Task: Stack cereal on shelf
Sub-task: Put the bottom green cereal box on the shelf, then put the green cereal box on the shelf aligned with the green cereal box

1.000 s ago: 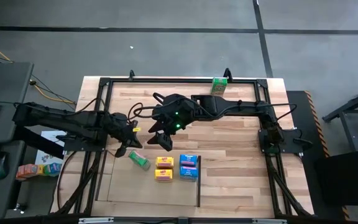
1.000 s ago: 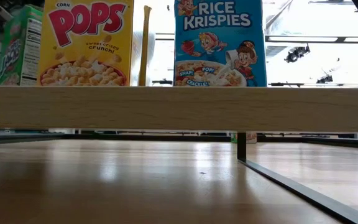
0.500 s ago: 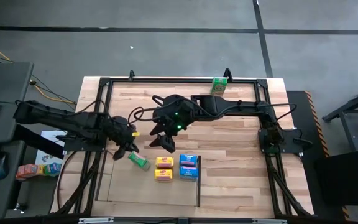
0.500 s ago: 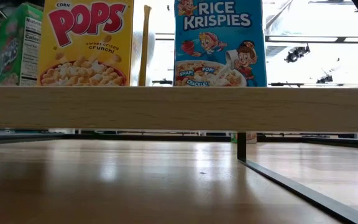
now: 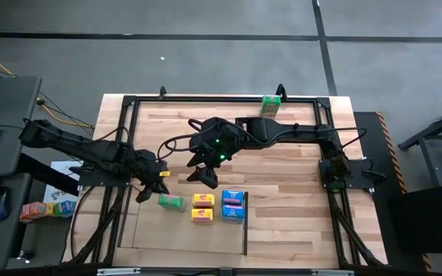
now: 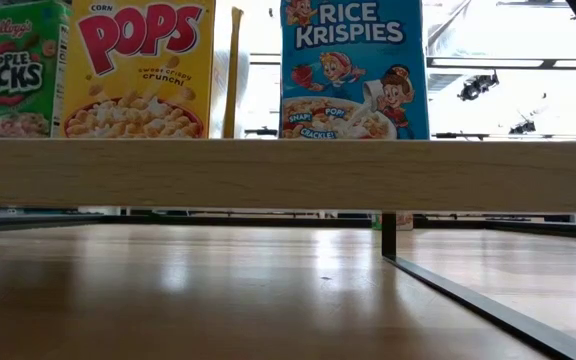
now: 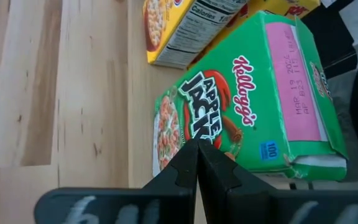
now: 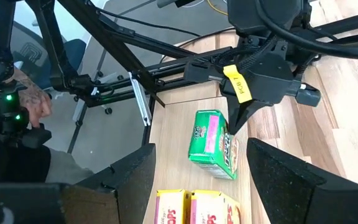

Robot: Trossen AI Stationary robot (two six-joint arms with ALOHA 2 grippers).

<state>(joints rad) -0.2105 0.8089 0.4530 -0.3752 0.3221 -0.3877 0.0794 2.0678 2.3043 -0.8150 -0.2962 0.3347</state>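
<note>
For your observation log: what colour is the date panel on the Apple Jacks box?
Pink, on the green Apple Jacks box; clearest in the left wrist view.

Row near table's front edge: green Apple Jacks box (image 5: 171, 202), two yellow-orange Corn Pops boxes (image 5: 202, 207), two blue Rice Krispies boxes (image 5: 233, 205). Second green box (image 5: 270, 104) upright at back edge.

two green cereal boxes (image 5: 171, 202) (image 5: 270, 105), two yellow (image 5: 202, 208), two blue (image 5: 233, 205)

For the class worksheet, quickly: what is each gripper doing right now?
Left gripper: jaws closed, empty, tip against the green cardboard Apple Jacks cereal box.
Right gripper: jaws open, holding nothing, above the table.
</note>
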